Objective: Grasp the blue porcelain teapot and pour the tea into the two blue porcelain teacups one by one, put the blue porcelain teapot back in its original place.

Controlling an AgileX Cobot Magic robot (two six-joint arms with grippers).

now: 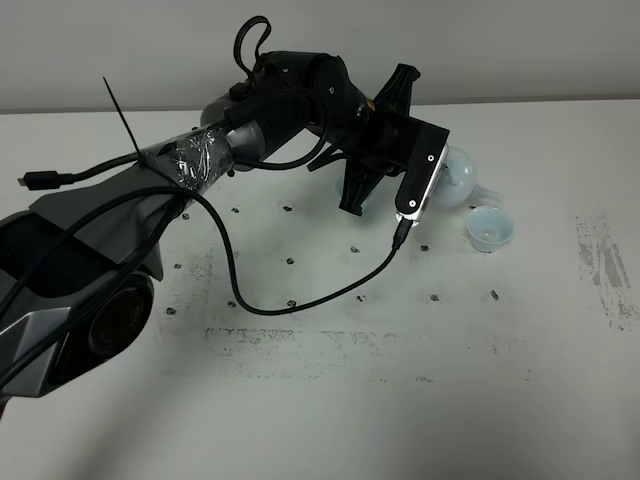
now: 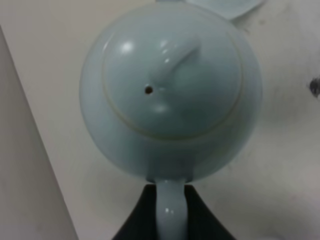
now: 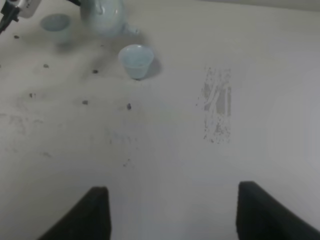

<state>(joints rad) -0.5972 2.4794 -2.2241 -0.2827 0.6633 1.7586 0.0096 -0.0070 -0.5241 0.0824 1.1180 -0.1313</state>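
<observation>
The blue porcelain teapot is at the back right of the table, partly hidden behind my left wrist. In the left wrist view the teapot shows from above with its lid on. My left gripper is shut on its loop handle. Its spout points at one blue teacup just beside it. The right wrist view shows the teapot between this teacup and the second teacup. My right gripper is open and empty, well away from them.
The white table has small dark dots and a grey scuffed patch at the right. A black cable hangs from the left arm and trails over the table's middle. The table's back edge runs just behind the teapot.
</observation>
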